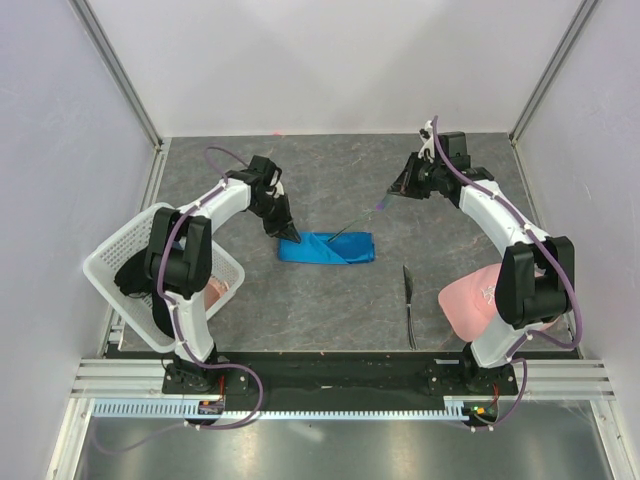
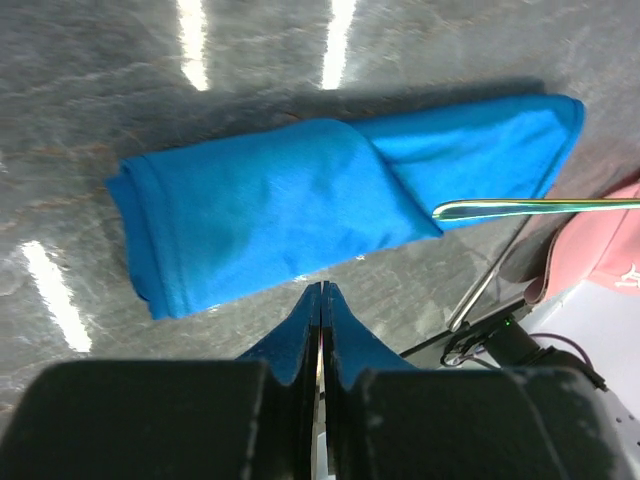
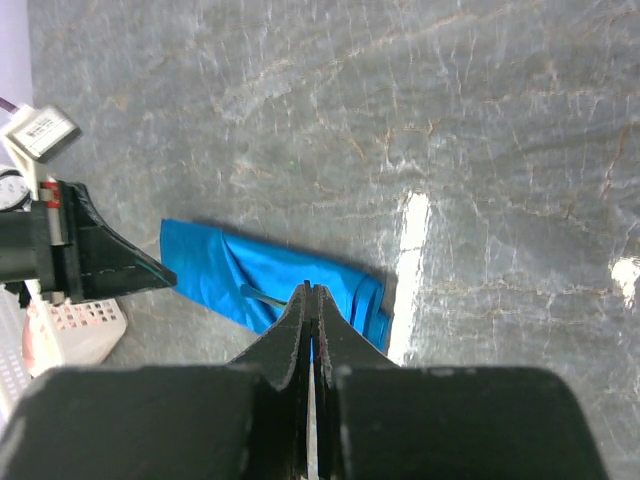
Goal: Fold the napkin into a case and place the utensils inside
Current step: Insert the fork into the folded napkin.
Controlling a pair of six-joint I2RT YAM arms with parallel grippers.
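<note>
Pose: left tool point(image 1: 294, 236) closed, angled down beside case point(image 1: 326, 248).

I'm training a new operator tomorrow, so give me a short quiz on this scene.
1. True or false: the left gripper has its fingers shut at the edge of the bright blue folded cloth napkin.
2. Which one holds the slim shiny metal utensil over the napkin? A left gripper, B right gripper, C neither.
3. Fill in: the second metal utensil lies on the grey table beside the pale ___ cloth.
Key: 1 true; 2 B; 3 pink.
</note>
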